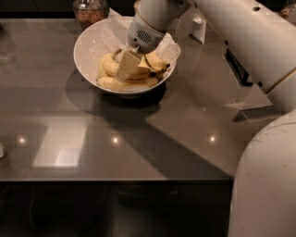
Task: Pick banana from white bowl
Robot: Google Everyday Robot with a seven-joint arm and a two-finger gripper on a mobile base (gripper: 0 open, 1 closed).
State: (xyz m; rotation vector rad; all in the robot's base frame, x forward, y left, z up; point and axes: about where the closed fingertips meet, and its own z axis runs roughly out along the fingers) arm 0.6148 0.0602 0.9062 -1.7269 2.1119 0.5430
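Note:
The white bowl (85, 51) stands at the far middle of the grey table (138, 134). It holds several yellow bananas (127, 83) on white paper. My gripper (126, 67) reaches down into the bowl from the upper right. Its pale fingers lie on top of the banana pile. The arm and wrist hide the bananas at the back of the bowl.
A glass jar (90, 11) with brown contents stands just behind the bowl at the table's far edge. A dark flat object (240, 67) lies at the right, under the arm. The robot's white body (266, 185) fills the lower right corner.

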